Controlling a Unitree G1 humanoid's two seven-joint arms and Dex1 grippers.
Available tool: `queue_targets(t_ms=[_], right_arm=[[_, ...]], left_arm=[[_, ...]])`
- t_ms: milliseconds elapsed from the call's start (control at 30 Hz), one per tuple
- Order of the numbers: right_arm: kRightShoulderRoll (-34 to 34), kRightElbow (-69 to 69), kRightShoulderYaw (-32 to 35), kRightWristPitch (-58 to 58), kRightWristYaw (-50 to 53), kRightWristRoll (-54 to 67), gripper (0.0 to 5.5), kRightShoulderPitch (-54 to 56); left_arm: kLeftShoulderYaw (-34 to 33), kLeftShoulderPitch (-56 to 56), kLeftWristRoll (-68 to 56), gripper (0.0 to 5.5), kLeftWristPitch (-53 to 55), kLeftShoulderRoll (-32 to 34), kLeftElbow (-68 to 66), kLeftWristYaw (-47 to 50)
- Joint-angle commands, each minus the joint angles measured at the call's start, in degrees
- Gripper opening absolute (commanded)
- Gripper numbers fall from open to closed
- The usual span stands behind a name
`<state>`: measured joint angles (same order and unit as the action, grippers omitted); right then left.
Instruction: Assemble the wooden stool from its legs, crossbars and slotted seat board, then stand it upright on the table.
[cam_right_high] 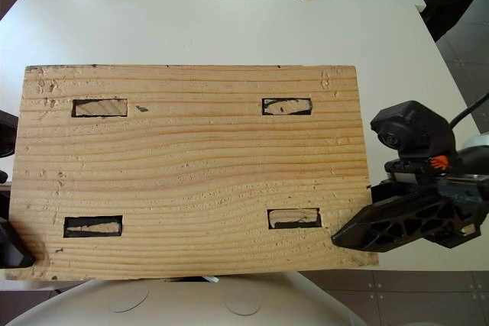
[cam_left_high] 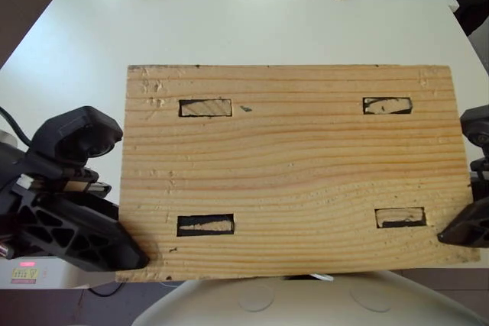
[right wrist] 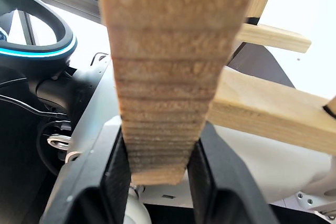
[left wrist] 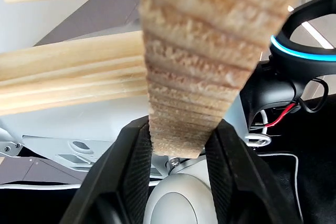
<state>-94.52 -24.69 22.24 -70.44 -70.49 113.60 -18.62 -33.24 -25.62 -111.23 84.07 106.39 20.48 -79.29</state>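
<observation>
From the head camera I look straight down on the seat board (cam_left_high: pixel 290 181), lying flat and slots-up over the white surface (cam_left_high: pixel 229 28). All four slots (cam_left_high: pixel 205 108) show pale wood inside, so I judge the legs are seated. My left hand (cam_left_high: pixel 126 253) sits at the board's left short edge near the near corner, and my right hand (cam_right_high: pixel 359 234) at the right short edge opposite. I cannot tell from above whether the stool rests on the surface.

In the left wrist view, the black fingers (left wrist: pixel 131 177) are clamped on the board's rough-sawn end grain. Wooden bars (left wrist: pixel 68 82) run beneath; which are legs and which are crossbars I cannot tell.

In the right wrist view it is the same. The fingers (right wrist: pixel 118 177) pinch the board's edge from both faces, with a bar (right wrist: pixel 273 114) under it.

The board looks stiff and fairly light, and its coarse edge should grip well. The joints may only be pressed in, so I'd carry it by both short edges, level, without twisting.
</observation>
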Motion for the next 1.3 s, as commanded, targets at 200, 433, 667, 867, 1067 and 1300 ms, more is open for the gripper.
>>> queue_targets(t_ms=[200,433,667,867,1067,1300], right_arm=[[5.15,3.80,-8.52,5.86,10.55,-0.60,1.34,2.74],[16.49,16.14,-27.81,-1.96,19.32,-0.60,1.38,27.37],[25.87,24.87,-34.52,-5.61,29.93,-0.60,1.40,37.48],[28.20,25.16,-35.39,-6.85,33.53,-0.62,1.44,38.87],[28.65,25.90,-36.92,-9.05,35.12,-0.63,2.12,42.58],[26.99,25.87,-35.69,-11.22,31.93,-0.61,3.28,42.06]], left_arm=[[17.92,-0.36,-1.77,1.49,-3.55,4.44,-1.45,-5.78],[24.79,-6.83,-1.77,1.49,-9.33,13.57,-4.45,-12.77],[11.35,-31.10,-1.77,1.49,-19.61,19.73,-9.59,-11.71],[2.09,-46.02,-1.77,1.49,-29.30,16.46,-9.93,-4.60],[28.79,-14.00,-1.77,1.96,-33.52,-16.94,2.72,22.39],[36.17,10.05,-1.77,3.23,-23.80,-32.70,-6.91,32.00]])
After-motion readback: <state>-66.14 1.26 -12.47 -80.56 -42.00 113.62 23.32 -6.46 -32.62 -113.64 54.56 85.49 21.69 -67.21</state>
